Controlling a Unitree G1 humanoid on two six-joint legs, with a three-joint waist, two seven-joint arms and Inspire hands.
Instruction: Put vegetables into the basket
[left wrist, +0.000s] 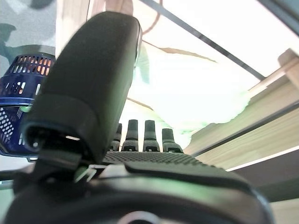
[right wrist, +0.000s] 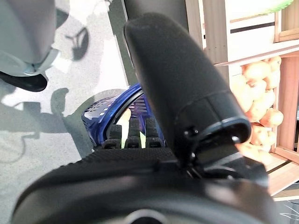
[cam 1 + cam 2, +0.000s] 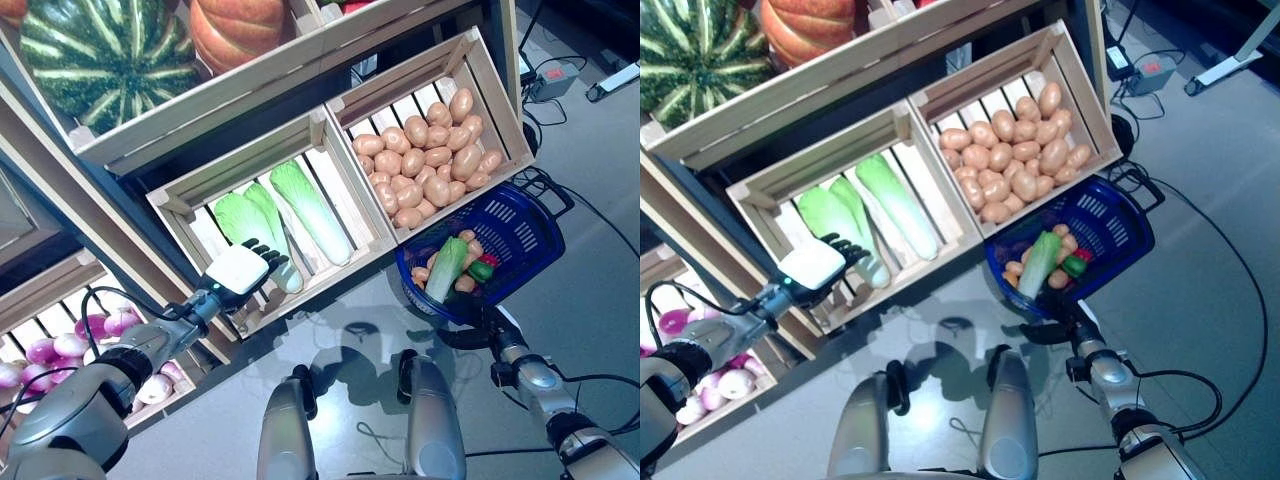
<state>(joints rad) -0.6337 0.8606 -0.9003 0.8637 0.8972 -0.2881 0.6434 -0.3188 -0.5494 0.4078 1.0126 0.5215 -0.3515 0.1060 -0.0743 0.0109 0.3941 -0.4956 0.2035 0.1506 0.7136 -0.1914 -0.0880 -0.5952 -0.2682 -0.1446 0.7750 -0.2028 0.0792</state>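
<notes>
Three pale green cabbages [image 3: 310, 210] lie in the middle wooden crate [image 3: 175, 200]. My left hand [image 3: 240, 272] reaches into that crate's front; its straight fingers [image 1: 149, 135] are open at the stem end of the nearest cabbage [image 1: 187, 88]. Beside it, another crate is full of potatoes [image 3: 430, 160]. The blue plastic basket [image 3: 520, 235] hangs below the potato crate and holds a green cabbage [image 3: 446, 268], several potatoes, a green pepper and something red. My right hand [image 3: 468, 325] sits at the basket's near edge, open; the basket [image 2: 100, 109] shows past its fingers.
On the upper shelf sit a striped watermelon [image 3: 100, 50] and an orange pumpkin [image 3: 235, 30]. A low crate at the left holds purple-and-white onions [image 3: 60, 345]. A power strip [image 3: 550, 80] and cables lie on the grey floor at the right.
</notes>
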